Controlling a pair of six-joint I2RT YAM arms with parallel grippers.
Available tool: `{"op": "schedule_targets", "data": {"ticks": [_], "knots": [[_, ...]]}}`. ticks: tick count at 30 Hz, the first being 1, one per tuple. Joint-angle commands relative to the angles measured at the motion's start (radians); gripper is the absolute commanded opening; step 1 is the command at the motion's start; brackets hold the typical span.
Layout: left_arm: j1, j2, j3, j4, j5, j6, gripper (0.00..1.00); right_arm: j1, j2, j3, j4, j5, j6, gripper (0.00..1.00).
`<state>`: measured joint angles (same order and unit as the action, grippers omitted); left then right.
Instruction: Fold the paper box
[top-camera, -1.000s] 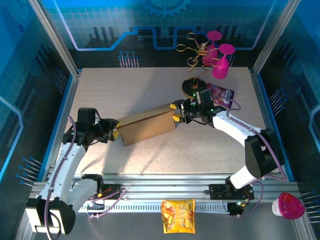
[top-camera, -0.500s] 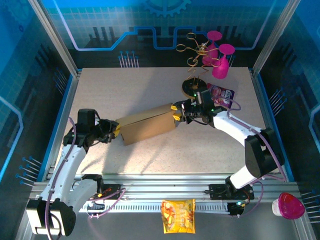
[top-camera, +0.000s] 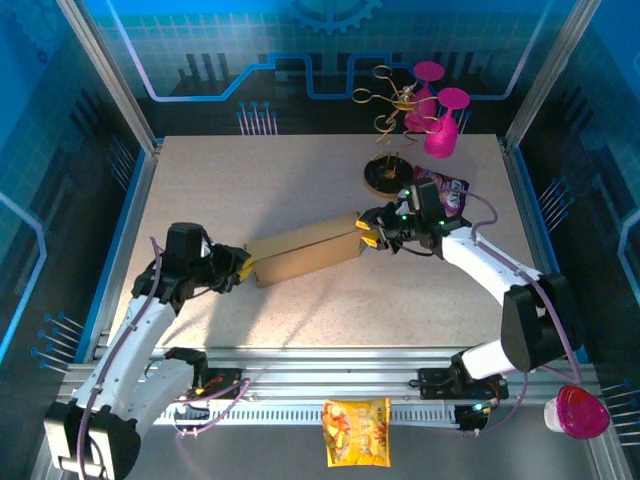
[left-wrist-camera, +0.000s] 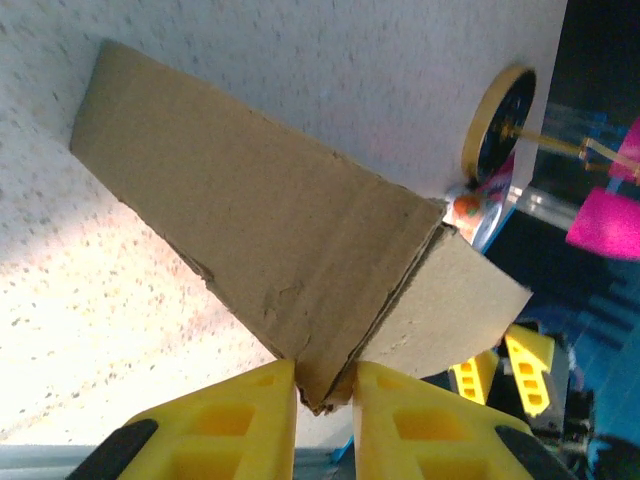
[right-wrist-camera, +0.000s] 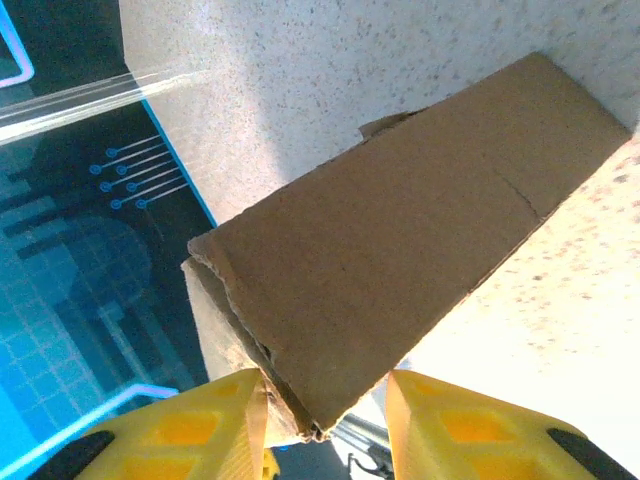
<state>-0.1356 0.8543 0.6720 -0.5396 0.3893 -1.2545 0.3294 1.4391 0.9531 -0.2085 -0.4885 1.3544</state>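
Box (top-camera: 305, 255) between both end effectors (top-camera: 245, 268) (top-camera: 365, 237)

No legible text or number found; print on the yellow snack packet (top-camera: 357, 432) and purple pouch (top-camera: 445, 190) is too small.

Over at the far edge of the speckled table (top-camera: 250, 190), two pink goblets (top-camera: 445, 120) stand close together, with a gold wire stand (top-camera: 390, 100) just left of them (its dark round base (top-camera: 385, 176) sits nearer). A purple packet (top-camera: 449, 190) lies beside that base. Down on the near metal rail (top-camera: 300, 385) there's a yellow snack bag (top-camera: 356, 432), and at the lower right a pink-lidded cup (top-camera: 578, 412).
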Motion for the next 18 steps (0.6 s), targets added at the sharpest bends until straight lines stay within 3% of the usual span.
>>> {"op": "schedule_targets", "data": {"ticks": [1,7,13,18], "knots": [[-0.058,-0.037,-0.042,-0.005,-0.004,0.034,0.21,-0.026,-0.053,-0.034,-0.129,-0.058,-0.277,0.36],[-0.136,-0.193,-0.178,-0.044,-0.046,-0.016,0.21,-0.051,-0.162,-0.175,-0.302,-0.009,-0.512,0.37],[-0.257,-0.274,-0.274,-0.033,-0.1,-0.094,0.21,-0.089,-0.284,-0.34,-0.301,0.035,-0.531,0.4],[-0.302,-0.247,-0.314,0.022,-0.138,-0.118,0.21,-0.099,-0.258,-0.387,-0.231,0.031,-0.496,0.45]]}}
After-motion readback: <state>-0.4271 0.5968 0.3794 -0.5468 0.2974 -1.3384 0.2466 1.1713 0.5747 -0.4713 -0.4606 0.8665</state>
